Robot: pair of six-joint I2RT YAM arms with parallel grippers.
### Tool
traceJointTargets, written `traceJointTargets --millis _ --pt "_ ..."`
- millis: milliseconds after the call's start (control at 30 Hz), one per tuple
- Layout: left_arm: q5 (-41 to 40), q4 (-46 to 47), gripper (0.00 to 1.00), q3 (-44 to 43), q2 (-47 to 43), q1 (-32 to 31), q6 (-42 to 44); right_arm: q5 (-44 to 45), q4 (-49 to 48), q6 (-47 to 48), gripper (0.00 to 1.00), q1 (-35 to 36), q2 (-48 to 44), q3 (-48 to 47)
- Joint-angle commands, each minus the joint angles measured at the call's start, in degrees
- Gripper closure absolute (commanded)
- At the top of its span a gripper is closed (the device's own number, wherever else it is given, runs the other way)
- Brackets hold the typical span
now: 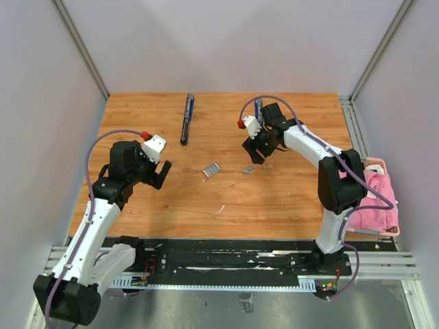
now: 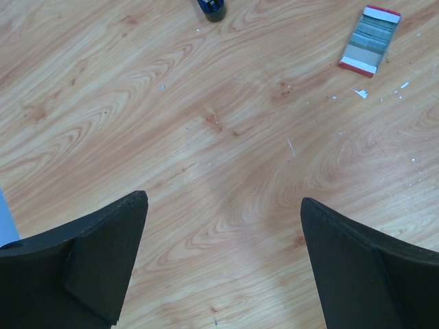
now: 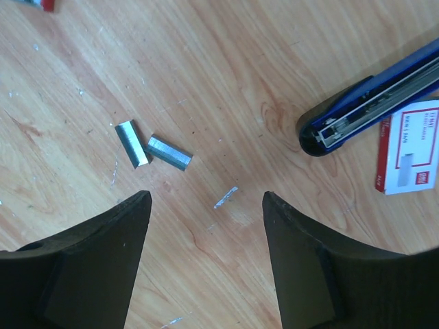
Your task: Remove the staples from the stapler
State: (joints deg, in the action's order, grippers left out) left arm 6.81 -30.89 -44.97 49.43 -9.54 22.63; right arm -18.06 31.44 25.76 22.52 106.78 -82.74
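Two short silvery-grey staple strips (image 3: 132, 142) (image 3: 169, 152) lie side by side on the wooden table, just ahead of my right gripper (image 3: 206, 195). They show as one grey speck in the top view (image 1: 247, 168). A tiny silver sliver (image 3: 226, 197) lies between the right fingertips' line. A blue stapler (image 3: 370, 103) lies open with its metal channel exposed, to the right of the strips. My right gripper (image 1: 255, 154) is open and empty above the table. My left gripper (image 1: 160, 174) (image 2: 223, 199) is open and empty over bare wood.
A second dark stapler (image 1: 186, 118) lies at the back centre; its tip shows in the left wrist view (image 2: 211, 7). A small red-ended tray of staples (image 1: 211, 169) (image 2: 370, 40) lies mid-table. A white box with red print (image 3: 411, 144) sits beside the open stapler. A pink cloth (image 1: 376, 199) lies in a basket beside the right edge.
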Motion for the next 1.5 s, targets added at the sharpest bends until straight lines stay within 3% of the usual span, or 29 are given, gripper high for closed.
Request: traceJointTargets --millis 0,433,900,1300,1467 --pt "0.96 0.84 0.02 0.32 -0.91 0.22 0.35 -1.46 1.2 4.38 0.33 0.24 1.9 0.88" --pt "0.57 1.1 0.02 0.59 -0.9 0.22 0.57 2.29 -0.19 2.72 0.35 2.93 6.42 -0.67" --pt "0.22 1.27 0.02 0.65 -0.65 0.22 0.66 4.19 -1.78 -2.25 0.44 2.97 9.64 -2.49" --pt "0.05 1.26 0.02 0.63 -0.56 0.22 0.61 -1.27 -1.99 -5.83 0.45 1.59 7.96 -2.96" --pt "-0.04 1.36 0.02 0.74 -0.48 0.22 0.66 -5.99 2.7 -2.23 0.48 1.28 8.05 -6.08"
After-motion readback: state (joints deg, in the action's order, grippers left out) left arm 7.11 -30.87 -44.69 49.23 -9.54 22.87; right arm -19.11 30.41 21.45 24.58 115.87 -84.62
